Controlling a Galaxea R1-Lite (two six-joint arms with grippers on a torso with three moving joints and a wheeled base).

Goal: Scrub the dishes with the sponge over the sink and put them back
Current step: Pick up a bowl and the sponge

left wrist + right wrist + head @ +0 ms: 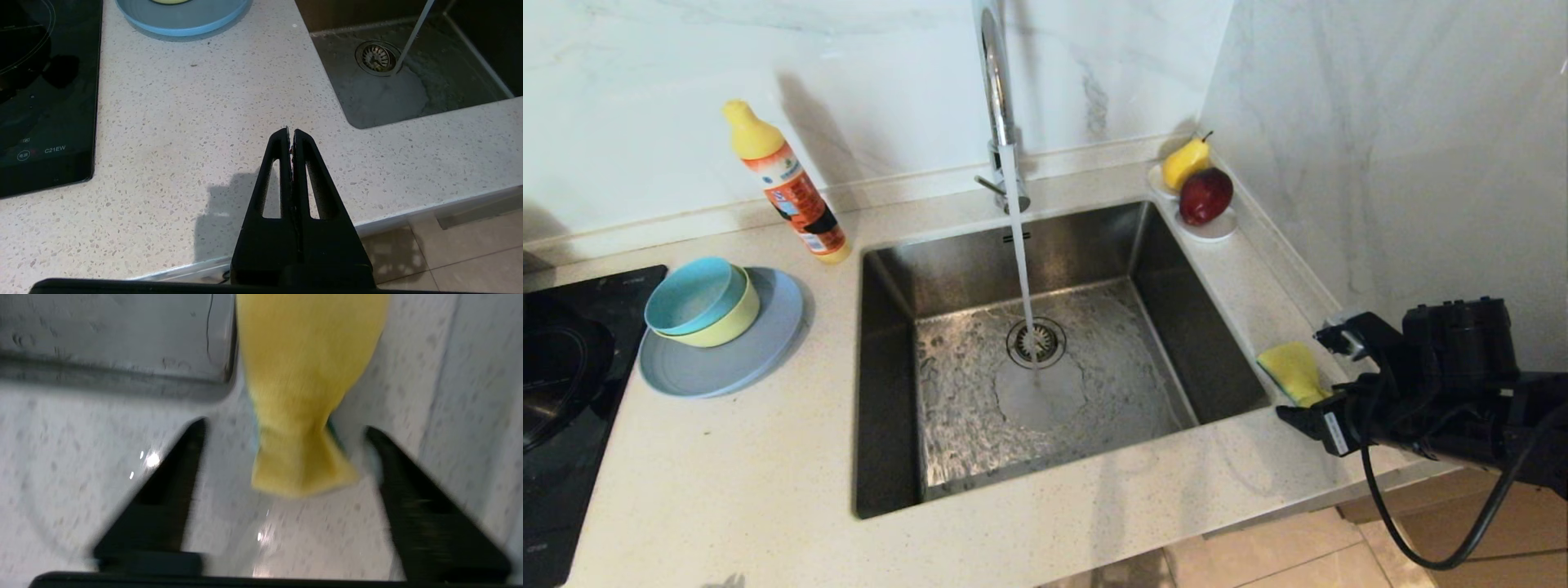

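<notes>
Three dishes sit stacked on the bench (727,457) left of the one sink (890,392) — a teal bowl (690,294) inside a yellow bowl (737,320), both on one grey-blue plate (760,351). One sponge (1292,369) lies on the bench at the sink's right edge; the right gripper (284,430) hangs over it, fingers spread wide, holding nothing. The left gripper (291,131) — fingers pressed together, empty — hovers above the bench's front.

**Right arm reaches in, left arm parked**

The right gripper (284,433) hovers low over the counter at the sink's (890,269) right rim, its two black fingers spread wide and the wrist angled toward the basin. The left gripper (291,131) is held above the counter at the sink's near-left corner, fingers pressed together and empty, tips pointing toward the basin.
</notes>
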